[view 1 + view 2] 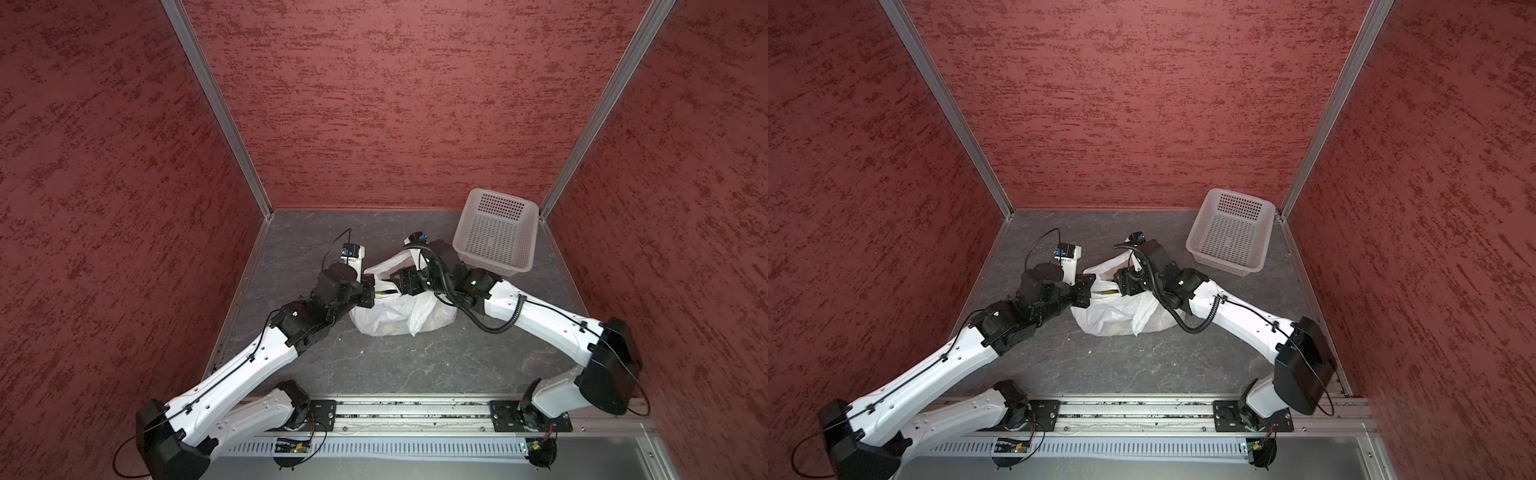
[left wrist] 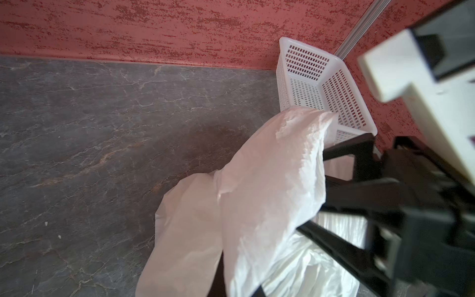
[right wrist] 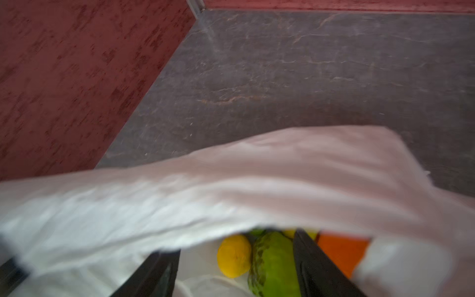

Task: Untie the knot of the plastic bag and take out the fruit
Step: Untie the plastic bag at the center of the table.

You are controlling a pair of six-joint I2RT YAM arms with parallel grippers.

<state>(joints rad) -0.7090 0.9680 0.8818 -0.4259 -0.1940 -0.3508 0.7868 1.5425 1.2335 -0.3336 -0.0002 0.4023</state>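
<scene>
- Red rough-textured walls are seen on three sides, joined at the back corners by pale aluminium posts.
- A dark grey, pale-veined stone-look tabletop is laid between them.
- A thin white translucent plastic bag is set near the tabletop's middle between the two arms, and its mouth is spread open.
- A white perforated plastic basket is placed in the far right corner, near the bag.
- The left gripper is closed, with the bag's film pinched at the left edge of the mouth.
- The right gripper is lowered into the mouth with its jaws apart, and nothing is gripped.
- A bumpy green fruit is seen between its fingers, beside a small yellow lemon and an orange piece.
</scene>
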